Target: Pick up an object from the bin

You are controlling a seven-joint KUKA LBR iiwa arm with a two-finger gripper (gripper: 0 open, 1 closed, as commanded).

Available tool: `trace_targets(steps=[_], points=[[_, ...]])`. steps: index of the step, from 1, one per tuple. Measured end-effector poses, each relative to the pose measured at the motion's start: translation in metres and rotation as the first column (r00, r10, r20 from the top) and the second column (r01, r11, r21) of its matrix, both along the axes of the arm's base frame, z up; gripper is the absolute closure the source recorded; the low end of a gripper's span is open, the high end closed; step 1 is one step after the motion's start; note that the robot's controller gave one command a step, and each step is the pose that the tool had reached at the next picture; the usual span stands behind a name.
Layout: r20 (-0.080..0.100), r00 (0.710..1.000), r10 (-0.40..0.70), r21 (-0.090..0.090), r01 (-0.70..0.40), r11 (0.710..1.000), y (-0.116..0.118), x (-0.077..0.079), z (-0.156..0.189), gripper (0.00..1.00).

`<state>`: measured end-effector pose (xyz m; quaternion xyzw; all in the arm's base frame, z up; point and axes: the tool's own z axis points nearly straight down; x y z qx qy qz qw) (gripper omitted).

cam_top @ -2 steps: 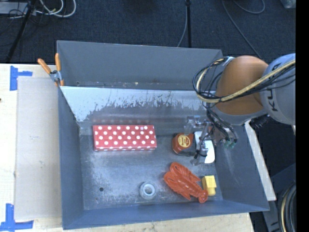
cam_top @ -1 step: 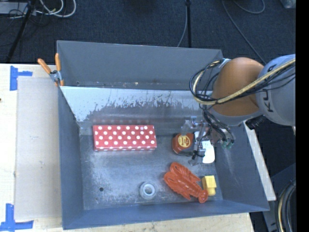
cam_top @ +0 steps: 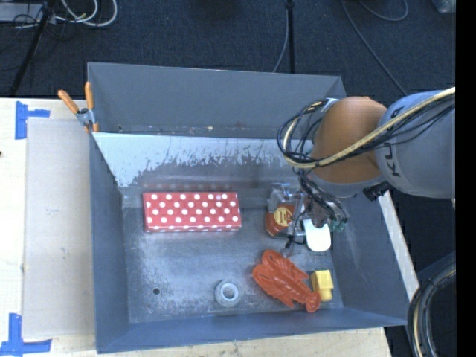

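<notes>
Tool (cam_top: 299,213) was down at about 3 o'clock on the bin (cam_top: 111,222) floor, under the orange wrist cover (cam_top: 349,141) and cable loops. Couldn't tell whether it was spread or closed, since the wrist blocked it. Nearest item was a small round brown thing with a yellow label (cam_top: 280,219), right at the tool's 9 o'clock side, touching or just beside it; couldn't tell if it was gripped. A small white piece (cam_top: 318,239) sat at the tool's 5 o'clock, loose or part of the robot unclear. A red box with white dots (cam_top: 192,211) lay flat at 9 o'clock, well apart. At 5 o'clock were a crumpled orange-red item (cam_top: 285,279) and a yellow block (cam_top: 322,283) touching it. A grey ring (cam_top: 227,292) lay at 6 o'clock.
</notes>
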<state>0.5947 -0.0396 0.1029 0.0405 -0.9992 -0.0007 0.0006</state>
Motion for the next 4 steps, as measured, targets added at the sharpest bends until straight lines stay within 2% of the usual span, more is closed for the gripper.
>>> trace_targets(steps=[1, 2, 3, 4], points=[[0.0, 0.989, -0.145, 0.0, 0.145, 0.989, -0.002, 0.004, -0.014, 0.0], [0.005, 0.999, -0.045, 0.001, 0.045, 0.999, -0.013, 0.006, -0.02, 0.0], [0.021, 0.954, -0.299, 0.005, 0.299, 0.954, -0.013, 0.002, -0.026, 1.0], [0.021, 0.954, -0.299, 0.005, 0.299, 0.954, -0.013, 0.002, -0.026, 1.0]])
